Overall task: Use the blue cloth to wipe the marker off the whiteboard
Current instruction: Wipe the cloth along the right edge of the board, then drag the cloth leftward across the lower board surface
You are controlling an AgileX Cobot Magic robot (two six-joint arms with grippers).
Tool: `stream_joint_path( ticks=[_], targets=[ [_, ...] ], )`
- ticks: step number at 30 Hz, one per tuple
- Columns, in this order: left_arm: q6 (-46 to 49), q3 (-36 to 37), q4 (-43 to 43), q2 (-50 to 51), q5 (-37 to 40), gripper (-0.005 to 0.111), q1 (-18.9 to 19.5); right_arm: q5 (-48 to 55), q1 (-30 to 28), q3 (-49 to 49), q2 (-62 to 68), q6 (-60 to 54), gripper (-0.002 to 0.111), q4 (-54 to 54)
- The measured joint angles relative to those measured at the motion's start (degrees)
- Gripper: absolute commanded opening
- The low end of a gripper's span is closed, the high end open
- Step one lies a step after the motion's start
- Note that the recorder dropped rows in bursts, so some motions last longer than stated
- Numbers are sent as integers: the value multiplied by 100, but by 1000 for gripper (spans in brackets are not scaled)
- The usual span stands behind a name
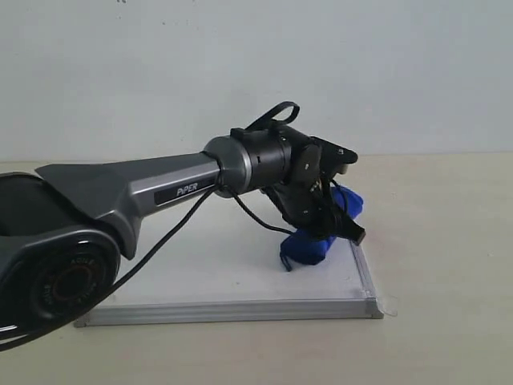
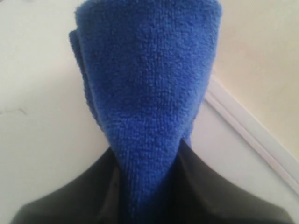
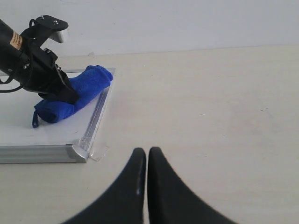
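The whiteboard [image 1: 200,273] lies flat on the table, its silver frame [image 3: 96,116] showing in the right wrist view. A little marker still shows on the bare board in the left wrist view. The rolled blue cloth [image 1: 314,245] rests on the board near its right edge, and my left gripper [image 1: 333,216] is shut on it. In the left wrist view the blue cloth [image 2: 147,93] fills the frame, pinched between the dark fingers [image 2: 219,196]. The blue cloth [image 3: 74,93] and left gripper [image 3: 63,91] also appear in the right wrist view. My right gripper [image 3: 147,151] is shut on nothing, over the table off the board's corner.
The left arm [image 1: 136,192] stretches across the board from the left. A pale wall stands behind the beige table [image 1: 441,241]. The board's grey corner piece [image 3: 79,151] lies near my right gripper.
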Motion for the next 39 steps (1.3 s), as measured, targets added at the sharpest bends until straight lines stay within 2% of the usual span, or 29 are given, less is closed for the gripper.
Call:
stream_joint_path(
  ticks=[4, 8, 12, 16, 22, 27, 33, 39],
  targets=[
    [162, 0, -304, 0, 21, 4, 68, 0, 0, 0, 0, 0, 1, 0],
    [1078, 0, -1013, -11, -40, 4, 81, 0, 0, 0, 0, 0, 1, 0],
    [2121, 0, -2056, 0, -179, 4, -108, 0, 0, 0, 0, 0, 1, 0],
    [2458, 0, -2441, 0, -27, 4, -319, 0, 0, 0, 0, 0, 1, 0],
    [2463, -23, -2417, 0, 301, 4, -293, 0, 0, 0, 0, 0, 1, 0],
    [2247, -35, -2059, -44, 840, 4, -183, 0, 0, 0, 0, 0, 1, 0],
    [2085, -67, -1843, -104, 1720, 4, 76, 0, 0, 0, 0, 0, 1, 0],
    [1984, -67, -1653, -150, 2038, 4, 261, 0, 0, 0, 0, 0, 1, 0]
  ],
)
